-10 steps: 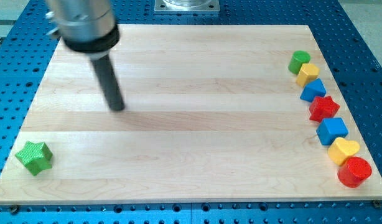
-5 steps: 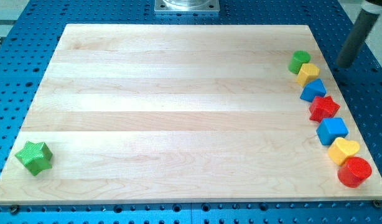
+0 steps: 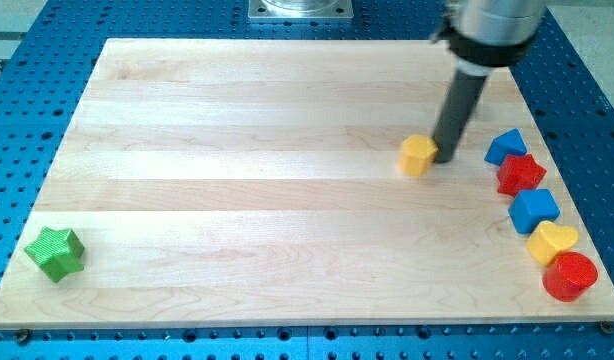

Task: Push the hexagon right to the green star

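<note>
A yellow hexagon (image 3: 418, 155) lies right of the board's middle, slightly blurred. My tip (image 3: 444, 160) stands against its right side. The dark rod rises from there toward the view's top right. A green star (image 3: 55, 251) sits far off at the board's bottom left corner.
Along the board's right edge stand a blue block (image 3: 505, 146), a red star (image 3: 520, 173), a blue cube (image 3: 534, 209), a yellow heart (image 3: 552, 241) and a red cylinder (image 3: 570, 276). The wooden board (image 3: 267, 200) lies on a blue perforated table.
The rod went from the board's left to beyond its right edge, then came in. The yellow hexagon has slid left out of the right-hand row. The green cylinder no longer shows.
</note>
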{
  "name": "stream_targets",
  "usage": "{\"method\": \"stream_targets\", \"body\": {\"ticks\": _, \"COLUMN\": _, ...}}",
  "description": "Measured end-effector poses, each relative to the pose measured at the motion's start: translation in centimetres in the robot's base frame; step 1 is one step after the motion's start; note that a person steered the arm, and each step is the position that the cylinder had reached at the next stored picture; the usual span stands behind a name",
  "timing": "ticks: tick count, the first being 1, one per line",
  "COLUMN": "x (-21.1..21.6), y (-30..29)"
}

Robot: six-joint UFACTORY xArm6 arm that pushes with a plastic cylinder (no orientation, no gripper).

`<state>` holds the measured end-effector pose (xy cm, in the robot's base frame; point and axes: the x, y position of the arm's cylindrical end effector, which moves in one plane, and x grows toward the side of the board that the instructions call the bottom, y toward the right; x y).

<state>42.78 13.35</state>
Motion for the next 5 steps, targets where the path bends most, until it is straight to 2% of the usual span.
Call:
{"method": "stream_targets", "body": {"ticks": 1, "x": 1.7, "y": -11.8}}
{"method": "stream_targets", "body": {"ticks": 2, "x": 2.5, "y": -6.4}}
{"method": "stream_targets", "body": {"ticks": 3, "x": 4.4, "y": -11.4}}
{"method": "stream_targets", "body": {"ticks": 4, "x": 4.5, "y": -22.1}}
{"method": "stream_targets", "body": {"ticks": 5, "x": 4.5, "y": -19.9}}
